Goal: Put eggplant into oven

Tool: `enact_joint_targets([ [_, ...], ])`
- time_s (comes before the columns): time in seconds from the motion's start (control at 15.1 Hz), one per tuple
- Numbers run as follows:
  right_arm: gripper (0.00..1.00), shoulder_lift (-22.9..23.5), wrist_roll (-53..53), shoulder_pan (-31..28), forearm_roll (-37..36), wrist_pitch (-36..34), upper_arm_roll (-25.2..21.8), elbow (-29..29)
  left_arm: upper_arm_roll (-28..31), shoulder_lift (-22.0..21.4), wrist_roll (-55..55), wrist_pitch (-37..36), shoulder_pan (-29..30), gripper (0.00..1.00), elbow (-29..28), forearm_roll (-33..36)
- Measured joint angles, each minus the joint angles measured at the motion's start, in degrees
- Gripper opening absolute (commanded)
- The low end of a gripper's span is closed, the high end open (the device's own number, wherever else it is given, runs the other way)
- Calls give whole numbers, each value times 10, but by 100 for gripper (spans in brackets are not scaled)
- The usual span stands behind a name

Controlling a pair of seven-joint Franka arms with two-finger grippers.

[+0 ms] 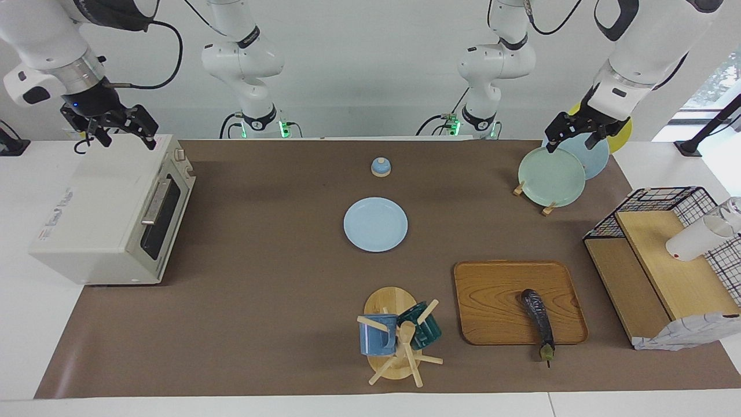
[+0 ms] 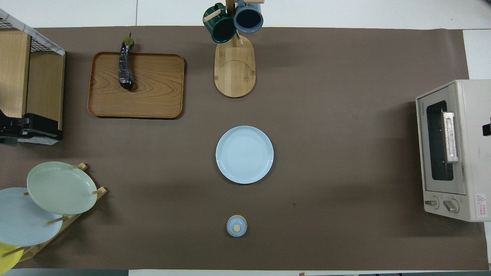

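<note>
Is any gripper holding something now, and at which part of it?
Nothing is held. The eggplant lies on the wooden tray; left gripper and right gripper are open.

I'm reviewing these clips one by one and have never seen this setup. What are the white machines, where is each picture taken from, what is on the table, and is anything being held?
The white machines are two robot arms, each ending in a two-finger claw. One picture faces them from across the table; the other looks down from above their end.

The right claw hangs open over the oven, whose door is closed. The left claw hangs open over the plate rack. Neither holds anything.

The eggplant lies on a wooden tray, its stem end sticking out past the rim. Beside the tray stands a mug tree. Mid-table lie a light blue plate and a small blue lid. A wire basket stands at the left arm's end.
</note>
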Motion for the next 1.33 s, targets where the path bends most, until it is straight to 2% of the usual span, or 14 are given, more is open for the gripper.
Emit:
enact_joint_targets([
  [0.47, 100, 0, 0, 2, 0, 0, 0, 0, 0, 0, 0, 0, 0, 100, 0, 0],
  [0.53, 81, 0, 0, 3, 0, 0, 1, 0, 0, 0, 0, 0, 0, 100, 0, 0],
  [0.6, 49, 0, 0, 5, 0, 1, 2, 0, 0, 0, 0, 0, 0, 100, 0, 0],
  [0.66, 12, 0, 0, 7, 0, 3, 4, -1, 0, 0, 0, 0, 0, 100, 0, 0],
  [0.73, 0, 0, 0, 11, 0, 3, 5, -2, 0, 0, 0, 0, 0, 100, 0, 0],
  [0.86, 0, 0, -9, 17, 0, 13, 6, -6, 0, 0, 0, 0, 0, 100, 0, 0],
  [1.06, 0, 0, -8, 31, -1, 69, 7, -29, -1, 0, 0, 0, -1, 100, 0, 0],
  [1.33, 0, 1, 65, 30, -7, 104, 5, -79, -3, 0, 0, 0, -1, 100, 0, 0],
])
